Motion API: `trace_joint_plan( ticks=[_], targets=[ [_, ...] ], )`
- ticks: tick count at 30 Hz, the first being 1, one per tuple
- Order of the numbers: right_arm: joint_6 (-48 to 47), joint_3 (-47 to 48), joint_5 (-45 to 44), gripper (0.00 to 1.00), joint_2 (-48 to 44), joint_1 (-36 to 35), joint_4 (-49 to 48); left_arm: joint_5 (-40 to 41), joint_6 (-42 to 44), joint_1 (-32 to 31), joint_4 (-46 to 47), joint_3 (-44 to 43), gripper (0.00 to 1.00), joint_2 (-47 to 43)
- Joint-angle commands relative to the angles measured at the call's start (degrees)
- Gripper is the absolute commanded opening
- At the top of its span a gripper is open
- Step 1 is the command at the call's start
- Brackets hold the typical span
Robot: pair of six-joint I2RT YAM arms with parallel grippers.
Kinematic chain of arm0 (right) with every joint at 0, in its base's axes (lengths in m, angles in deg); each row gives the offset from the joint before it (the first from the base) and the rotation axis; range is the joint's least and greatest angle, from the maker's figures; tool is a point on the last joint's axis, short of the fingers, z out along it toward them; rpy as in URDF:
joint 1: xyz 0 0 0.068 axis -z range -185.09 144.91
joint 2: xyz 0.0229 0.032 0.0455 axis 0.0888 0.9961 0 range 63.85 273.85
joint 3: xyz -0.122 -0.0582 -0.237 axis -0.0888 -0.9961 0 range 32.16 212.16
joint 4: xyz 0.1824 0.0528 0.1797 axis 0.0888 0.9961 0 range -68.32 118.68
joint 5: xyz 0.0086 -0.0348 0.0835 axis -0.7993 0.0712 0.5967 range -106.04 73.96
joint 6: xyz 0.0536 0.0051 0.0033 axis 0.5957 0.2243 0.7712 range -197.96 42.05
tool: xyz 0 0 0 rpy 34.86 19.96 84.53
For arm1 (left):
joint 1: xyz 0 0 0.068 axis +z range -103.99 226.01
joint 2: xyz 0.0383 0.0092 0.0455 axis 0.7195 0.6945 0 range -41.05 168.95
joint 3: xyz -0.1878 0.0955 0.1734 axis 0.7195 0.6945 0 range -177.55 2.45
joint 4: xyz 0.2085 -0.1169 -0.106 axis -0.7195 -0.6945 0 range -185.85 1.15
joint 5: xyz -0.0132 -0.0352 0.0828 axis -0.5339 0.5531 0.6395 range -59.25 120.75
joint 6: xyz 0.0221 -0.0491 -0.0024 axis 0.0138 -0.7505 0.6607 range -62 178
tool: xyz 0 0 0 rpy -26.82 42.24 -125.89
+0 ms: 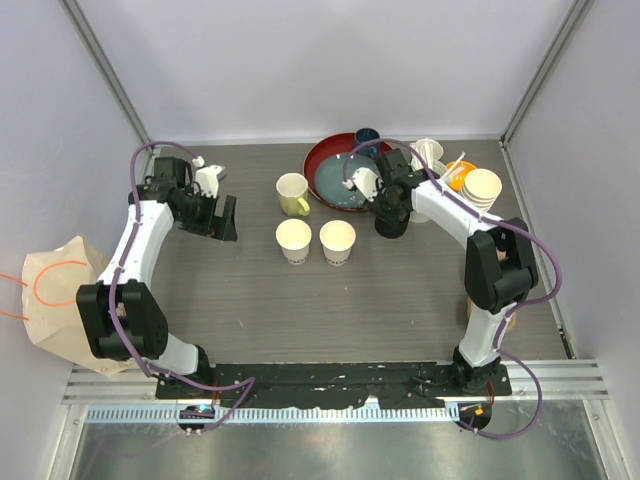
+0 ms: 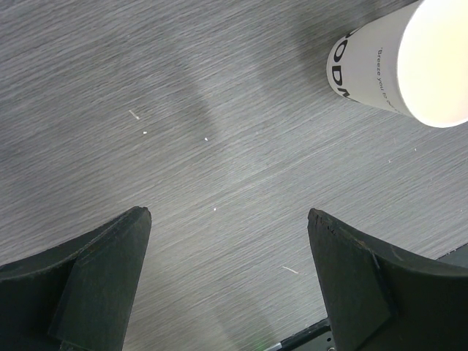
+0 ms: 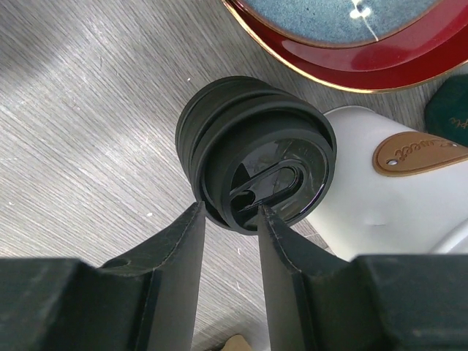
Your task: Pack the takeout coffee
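- The left-hand paper cup point(image 1: 294, 240) and the right-hand paper cup point(image 1: 337, 241) are noted upright, side by side and unlidded near the desk's middle. Both appear empty.
- A yellow mug point(image 1: 292, 193) is recorded just beyond them, toward the far edge.
- A stack of black lids point(image 3: 256, 161) is found toward the desk's far right, just beside the red plate point(image 3: 344, 66). It is tilted against a white object point(image 3: 380, 212).
- Right gripper point(image 3: 230, 213): the fingers are closing across the rim of the top lid, one outside and one in the recess.
- Left gripper point(image 2: 228, 213): the fingers are spread wide with nothing between them, over bare desk left of the cups.
- Lids are judged light, thin and springy. Because they are nested, several may be lifted together, so a rim pinch is considered suitable.
- Cups are judged light and thin-walled, easily crushed or tipped. A gentle hold across the upper wall, under the rolled rim, is advised.
- A paper bag point(image 1: 60, 300) is noted at the desk's left edge and is presumed to be the packing destination.
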Motion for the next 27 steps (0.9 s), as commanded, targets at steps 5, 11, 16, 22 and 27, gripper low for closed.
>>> trace_joint_plan(
  ticks=[5,11,16,22,27],
  targets=[
    [-1.38,2.86,-0.64,0.34,1.38,-0.14,1.07,-0.02,0.24,0.18,-0.24,-0.46,0.93,0.04],
    [-1.65,3.92,-0.64,0.32,2.43,-0.14,1.16,0.33,0.5,0.18,-0.32,-0.38,0.93,-0.31],
    [-1.47,5.06,-0.12,0.19,2.26,-0.13,2.3,0.24,0.59,0.26,-0.41,-0.38,0.93,-0.22],
    [-0.86,6.29,0.32,0.06,1.12,-0.22,4.94,0.24,0.85,0.18,-0.41,-0.38,0.93,0.04],
    [0.29,8.4,2.26,0.03,-0.64,-0.22,7.92,-0.11,0.85,0.18,-0.68,-0.64,0.93,-0.04]
  ],
)
